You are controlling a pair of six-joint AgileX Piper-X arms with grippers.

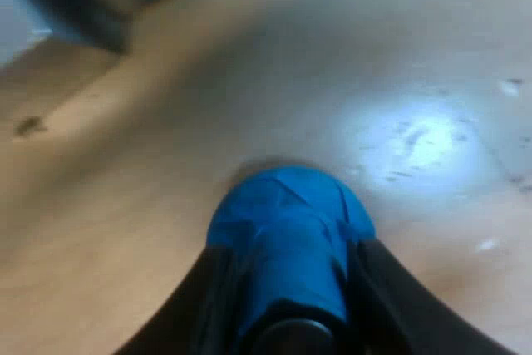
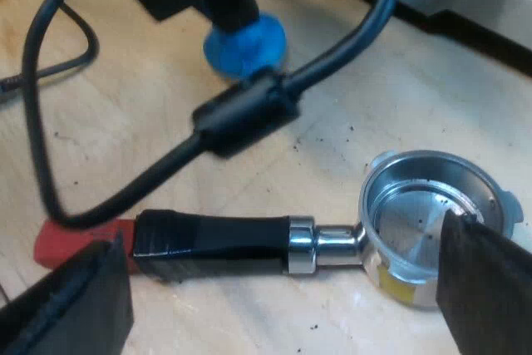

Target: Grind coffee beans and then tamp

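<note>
The tamper point(image 1: 287, 230) is bright blue; the left claw point(image 1: 291, 297) is black. The table point(image 2: 432, 97) is pale wood flecked with dark specks. The holder point(image 2: 316, 243) is silver, its handle black ending in red, with a yellow patch on its side.

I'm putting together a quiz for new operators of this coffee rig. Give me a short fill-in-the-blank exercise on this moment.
1. The tamper clamped in the left gripper is ____ in colour.
2. The metal holder lies on the wooden table, and its handle ends in ____.
3. The holder's basket is ____ of coffee grounds.
4. The right gripper, over the holder, has its fingers ____.
Missing words: blue; red; empty; open.
</note>
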